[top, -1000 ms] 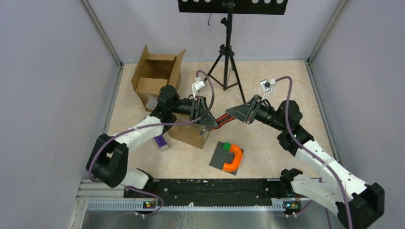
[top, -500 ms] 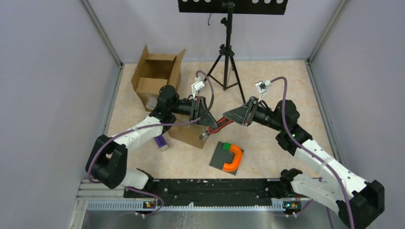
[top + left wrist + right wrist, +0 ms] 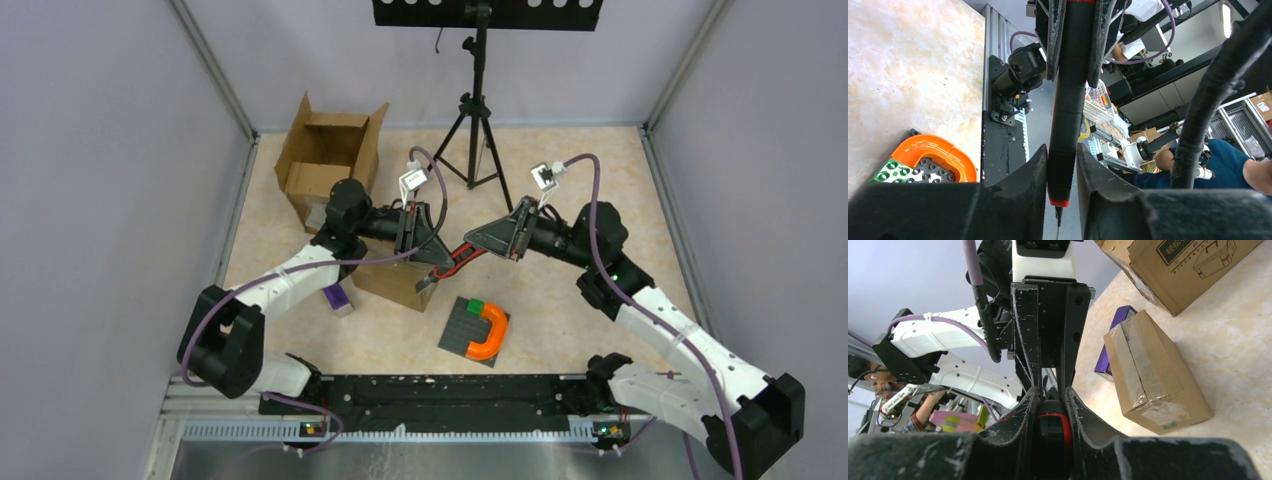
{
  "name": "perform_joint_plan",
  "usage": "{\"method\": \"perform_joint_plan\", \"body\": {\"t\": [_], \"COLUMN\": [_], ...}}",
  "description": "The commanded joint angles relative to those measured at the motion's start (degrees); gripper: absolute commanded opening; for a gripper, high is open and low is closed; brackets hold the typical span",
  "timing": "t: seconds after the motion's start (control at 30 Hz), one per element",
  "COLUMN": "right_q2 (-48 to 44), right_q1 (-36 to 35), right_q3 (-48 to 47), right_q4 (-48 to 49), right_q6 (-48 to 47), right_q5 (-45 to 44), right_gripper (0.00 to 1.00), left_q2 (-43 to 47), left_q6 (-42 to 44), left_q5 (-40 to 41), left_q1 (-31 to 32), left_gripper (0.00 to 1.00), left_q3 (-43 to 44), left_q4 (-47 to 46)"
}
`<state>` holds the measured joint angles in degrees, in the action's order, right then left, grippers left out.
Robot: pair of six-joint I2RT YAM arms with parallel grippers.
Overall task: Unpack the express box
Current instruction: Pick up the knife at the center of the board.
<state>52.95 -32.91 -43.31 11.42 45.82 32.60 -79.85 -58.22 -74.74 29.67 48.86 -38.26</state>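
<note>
Slippage threatens: right gripper point(image 3: 1052, 396) clamps the red-black tool point(image 3: 1068, 100) beside the taped box point(image 3: 1153, 375), left gripper point(image 3: 1062, 152) is closing around its other end; early release could drop it.

The right pincer point(image 3: 1050, 405) was clamped on the red and black tool point(image 3: 1050, 432), one scuffed finger on each side. Straight ahead, the left pincer point(image 3: 1050, 355) faced it, with its fingers either side of the same tool. To the right, a taped cardboard box point(image 3: 1153, 375) lay on the pale tabletop point(image 3: 1228, 355), a purple packet point(image 3: 1112, 340) just beside it and a bigger box point(image 3: 1178, 265) beyond.
</note>
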Motion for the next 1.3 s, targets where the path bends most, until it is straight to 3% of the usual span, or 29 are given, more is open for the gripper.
{"method": "perform_joint_plan", "body": {"t": [0.0,0.4,0.5,0.67,0.7,0.77,0.83,0.9,1.0,1.27], "right_q2": [-1.02,-0.18,0.08,0.26,0.71,1.14,1.26,1.2,0.83,-0.31], "right_q1": [-0.54,-0.52,-0.55,-0.56,-0.57,-0.77,-1.83,-3.48,-4.87,-4.93], "right_q3": [-3.44,-5.53,-5.33,-5.41,-5.76,-5.99,-5.99,-6.17,-5.13,-1.9], "right_q4": [1.35,1.76,2.03,2.46,2.61,2.85,3.04,2.41,3.28,7.44], "right_q6": [-2.32,-2.6,-2.43,-2.26,-2.31,-2.31,-2.77,-3.68,-3.29,-0.76], "right_q5": [-0.8,1.44,1.38,0.59,1.15,1.55,0.66,-1.08,-3.56,-7.89], "right_gripper": [0.0,0.0,0.0,0.0,0.02,0.32,0.53,0.61,0.64,0.53], "left_q2": [2.69,3.5,3.4,2.97,2.89,2.72,2.15,1.59,1.06,-0.21], "left_q6": [-1.35,-0.03,-0.14,0.22,0.66,1.15,1.03,0.84,0.74,-1.89], "left_q5": [-2.19,-2.5,-2.09,-1.51,-1.0,0.38,1.57,2.72,3.72,3.64], "left_q1": [-0.06,0.09,0.41,0.97,0.92,0.96,0.92,0.97,0.99,1.06], "left_gripper": [0.34,0.35,0.28,0.0,0.0,0.0,0.0,0.0,0.0,0.0], "left_q3": [1.06,0.48,1.24,1.57,1.79,2.42,3.6,4.79,5.99,5.87], "left_q4": [-4.64,-2.7,-2.67,-2.36,-1.77,-1.19,-1.2,-1.16,-1.47,-5.05]}}
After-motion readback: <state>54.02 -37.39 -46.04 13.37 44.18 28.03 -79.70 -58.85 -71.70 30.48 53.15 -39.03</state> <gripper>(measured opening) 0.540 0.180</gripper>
